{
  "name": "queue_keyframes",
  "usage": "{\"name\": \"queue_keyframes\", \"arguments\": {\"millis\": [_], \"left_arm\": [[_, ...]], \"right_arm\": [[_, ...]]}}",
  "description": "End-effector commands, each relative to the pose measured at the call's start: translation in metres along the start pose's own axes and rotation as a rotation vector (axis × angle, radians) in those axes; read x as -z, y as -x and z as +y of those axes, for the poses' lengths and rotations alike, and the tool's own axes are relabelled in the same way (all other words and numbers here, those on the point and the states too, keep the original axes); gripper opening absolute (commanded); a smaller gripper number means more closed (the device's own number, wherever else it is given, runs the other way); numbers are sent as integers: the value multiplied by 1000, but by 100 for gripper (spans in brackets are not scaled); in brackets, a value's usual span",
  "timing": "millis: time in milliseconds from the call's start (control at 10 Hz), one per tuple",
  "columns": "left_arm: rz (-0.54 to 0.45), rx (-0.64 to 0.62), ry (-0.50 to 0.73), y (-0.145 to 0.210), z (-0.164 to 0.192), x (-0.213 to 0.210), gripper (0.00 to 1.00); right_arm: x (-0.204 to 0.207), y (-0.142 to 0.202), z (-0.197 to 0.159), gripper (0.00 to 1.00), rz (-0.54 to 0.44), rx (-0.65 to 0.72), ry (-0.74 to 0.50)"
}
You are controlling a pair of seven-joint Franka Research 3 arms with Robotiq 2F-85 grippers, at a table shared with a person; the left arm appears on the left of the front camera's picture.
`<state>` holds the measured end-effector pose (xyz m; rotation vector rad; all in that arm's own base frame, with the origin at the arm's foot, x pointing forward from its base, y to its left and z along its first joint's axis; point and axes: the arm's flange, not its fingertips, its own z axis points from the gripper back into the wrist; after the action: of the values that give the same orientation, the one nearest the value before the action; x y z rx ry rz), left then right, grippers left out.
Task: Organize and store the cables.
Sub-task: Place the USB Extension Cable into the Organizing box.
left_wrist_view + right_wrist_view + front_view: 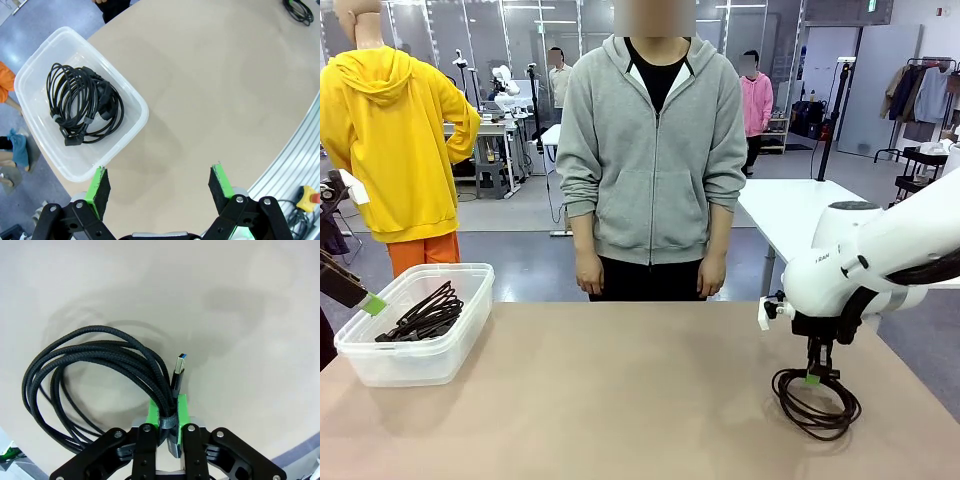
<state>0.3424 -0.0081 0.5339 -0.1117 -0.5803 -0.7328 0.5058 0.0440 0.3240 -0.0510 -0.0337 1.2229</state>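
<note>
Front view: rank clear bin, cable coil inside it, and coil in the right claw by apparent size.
1. Clear bin, clearly largest.
2. and 3. Coil in the bin and coil held by the right claw look alike; they sit at different distances from the camera, so no ranking.

Front camera low at the robot's table (620, 400) edge, facing the person across it, left wrist camera high, looking down on bin (135, 100) and tabletop, right wrist camera close above the coil (95, 370), also in both other views

Bright, even overhead light, soft shadows on the table (620, 400), wide-angle bending in wrist views
</note>
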Motion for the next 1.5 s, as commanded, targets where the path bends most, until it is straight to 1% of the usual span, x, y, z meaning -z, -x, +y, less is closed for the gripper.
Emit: {"name": "queue_keyframes", "arguments": {"millis": [0,100,200,400,500,600,700,800,1000,1100,1200,1300,1400], "left_arm": [[-9,-15,-10,-2,1,0,100],[-9,-15,-10,-2,1,0,100],[-9,-15,-10,-2,1,0,100],[-9,-15,-10,-2,1,0,100],[-9,-15,-10,-2,1,0,100],[-9,-15,-10,-2,1,0,100],[-9,-15,-10,-2,1,0,100],[-9,-15,-10,-2,1,0,100],[-9,-15,-10,-2,1,0,100],[-9,-15,-10,-2,1,0,100],[-9,-15,-10,-2,1,0,100],[-9,-15,-10,-2,1,0,100],[-9,-15,-10,-2,1,0,100]], "right_arm": [[-43,-1,5,3,22,9,23],[-67,-3,8,3,47,16,48],[-81,-8,8,3,51,-1,32],[-91,-24,11,3,80,-37,28],[-97,-34,16,3,78,-58,24],[-103,-51,25,3,76,-80,19],[-107,-75,34,3,71,-102,15],[-110,-109,44,3,53,-144,13],[-109,-190,74,3,12,-210,18],[-111,-222,88,3,-25,-226,15],[-112,-248,98,3,-57,-267,8],[-112,-269,107,3,-74,-288,21],[-109,-287,115,3,-102,-318,5]]}}
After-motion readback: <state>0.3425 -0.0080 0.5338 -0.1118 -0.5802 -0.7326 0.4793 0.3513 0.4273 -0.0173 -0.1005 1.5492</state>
